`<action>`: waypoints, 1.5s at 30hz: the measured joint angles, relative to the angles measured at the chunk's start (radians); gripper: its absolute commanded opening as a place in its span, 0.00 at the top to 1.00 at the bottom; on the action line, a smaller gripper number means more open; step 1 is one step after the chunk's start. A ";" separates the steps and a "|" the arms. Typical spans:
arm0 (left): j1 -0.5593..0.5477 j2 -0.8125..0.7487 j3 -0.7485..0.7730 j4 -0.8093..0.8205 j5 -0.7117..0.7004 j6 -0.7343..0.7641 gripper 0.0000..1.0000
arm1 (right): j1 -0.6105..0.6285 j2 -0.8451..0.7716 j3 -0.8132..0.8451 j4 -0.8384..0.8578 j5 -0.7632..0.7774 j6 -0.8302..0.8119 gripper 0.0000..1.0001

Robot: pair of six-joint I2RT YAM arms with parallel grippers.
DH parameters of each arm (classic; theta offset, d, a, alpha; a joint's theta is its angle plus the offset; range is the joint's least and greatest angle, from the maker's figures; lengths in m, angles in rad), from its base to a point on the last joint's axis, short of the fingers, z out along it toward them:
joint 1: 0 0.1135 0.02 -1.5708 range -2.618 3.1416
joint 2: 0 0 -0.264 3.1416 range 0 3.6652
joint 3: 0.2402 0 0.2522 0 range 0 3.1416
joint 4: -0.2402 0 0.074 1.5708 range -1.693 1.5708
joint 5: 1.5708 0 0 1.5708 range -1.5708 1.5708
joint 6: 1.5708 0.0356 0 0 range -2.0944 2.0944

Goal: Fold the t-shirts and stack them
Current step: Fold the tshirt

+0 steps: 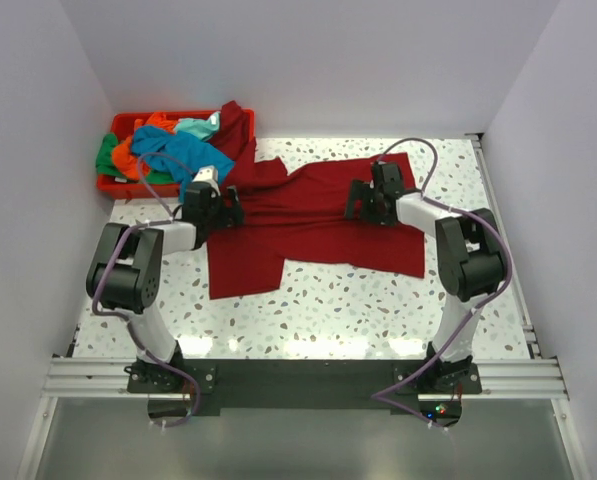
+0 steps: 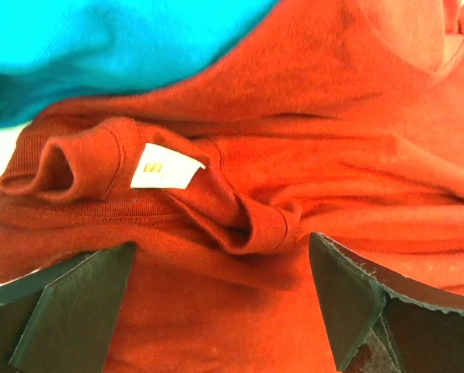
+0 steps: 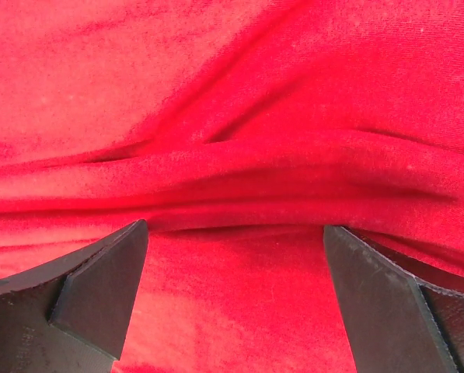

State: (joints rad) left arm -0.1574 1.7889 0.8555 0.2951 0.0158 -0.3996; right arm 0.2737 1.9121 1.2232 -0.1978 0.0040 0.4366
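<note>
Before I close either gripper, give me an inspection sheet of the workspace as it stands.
Surface: speckled table, some glare near the front.
Job's things: dark red t-shirt spread rumpled across the middle, unfolded, its far-left end reaching the bin; teal t-shirt, orange t-shirt and green t-shirt heaped in the bin.
Clutter: red bin at the far left corner; nothing else seen.
Grippers: left gripper open, over the collar by its white label; right gripper open, over a raised crease; neither holds cloth.
Cables: a purple cable loops along each arm.
Surroundings: white walls on three sides; metal rail at the near edge.
</note>
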 measured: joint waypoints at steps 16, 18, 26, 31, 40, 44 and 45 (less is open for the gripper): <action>-0.135 -0.565 -0.341 -0.248 -0.325 -0.092 0.07 | 0.000 -0.308 -0.145 -0.016 -0.074 -0.002 0.01; -0.162 -0.600 -0.362 -0.319 -0.360 -0.123 0.08 | 0.000 -0.344 -0.175 -0.017 -0.082 -0.002 0.01; -0.272 -0.699 -0.386 -0.510 -0.415 -0.262 0.23 | 0.000 -0.441 -0.272 -0.019 -0.109 0.008 0.01; -0.318 -0.774 -0.430 -0.621 -0.441 -0.352 0.30 | 0.000 -0.455 -0.283 -0.012 -0.125 0.011 0.01; -0.388 -0.806 -0.439 -0.761 -0.482 -0.489 0.47 | 0.000 -0.438 -0.290 0.011 -0.154 0.016 0.01; -0.400 -0.794 -0.439 -0.787 -0.500 -0.520 0.52 | 0.000 -0.414 -0.291 0.029 -0.164 0.016 0.01; -0.400 -0.786 -0.439 -0.791 -0.505 -0.526 0.53 | 0.000 -0.410 -0.293 0.031 -0.165 0.016 0.01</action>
State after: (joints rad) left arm -0.5575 1.0027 0.4160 -0.4961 -0.4889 -0.9260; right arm 0.2737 1.5024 0.9306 -0.1665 -0.1612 0.4522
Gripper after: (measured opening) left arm 0.484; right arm 0.986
